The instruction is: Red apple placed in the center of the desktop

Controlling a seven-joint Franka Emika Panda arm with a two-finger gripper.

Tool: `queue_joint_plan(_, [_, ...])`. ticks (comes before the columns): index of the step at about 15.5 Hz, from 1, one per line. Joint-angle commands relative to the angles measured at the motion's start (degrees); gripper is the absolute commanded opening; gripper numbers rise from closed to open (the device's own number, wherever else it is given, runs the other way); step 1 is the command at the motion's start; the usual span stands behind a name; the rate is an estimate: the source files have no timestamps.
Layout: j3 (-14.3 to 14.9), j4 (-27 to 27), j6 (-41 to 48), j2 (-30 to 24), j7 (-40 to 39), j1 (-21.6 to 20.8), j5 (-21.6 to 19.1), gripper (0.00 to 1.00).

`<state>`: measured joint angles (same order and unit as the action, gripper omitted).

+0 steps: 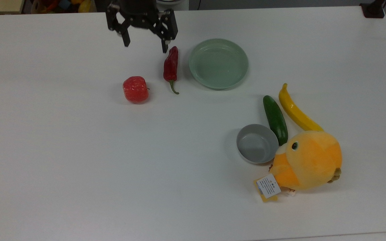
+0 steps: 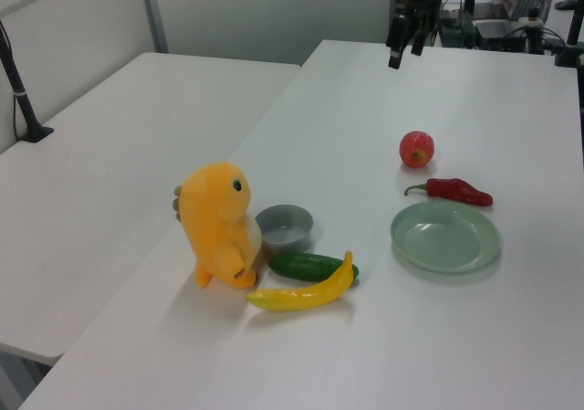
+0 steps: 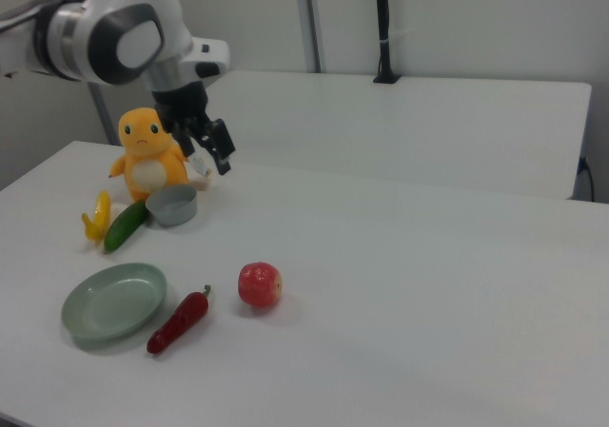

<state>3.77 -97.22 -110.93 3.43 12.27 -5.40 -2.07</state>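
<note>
apple (image 1: pixel 135 89) rests free on counter (image 1: pixel 79 167) beside chili (image 1: pixel 171 68) | fingers (image 1: pixel 125 42) apart, raised above | I retract straight up, clear of chili.

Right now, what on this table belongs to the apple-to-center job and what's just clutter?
Job: red apple, desktop, gripper (open, raised clear of the apple).

Clutter: red chili pepper, green plate, grey bowl, cucumber, yellow banana, orange plush toy.
</note>
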Motion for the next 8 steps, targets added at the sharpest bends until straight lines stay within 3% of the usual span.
queue_joint_plan(1, [0.27,-0.52,7.73,-4.04,1.27,-1.54,2.41,1.0])
queue_joint_plan(5, [1.59,-0.61,10.89,-4.4,-15.41,-1.36,1.81,1.0])
queue_joint_plan(8, [2.12,-0.69,11.26,-4.49,-15.52,-1.54,1.63,1.0])
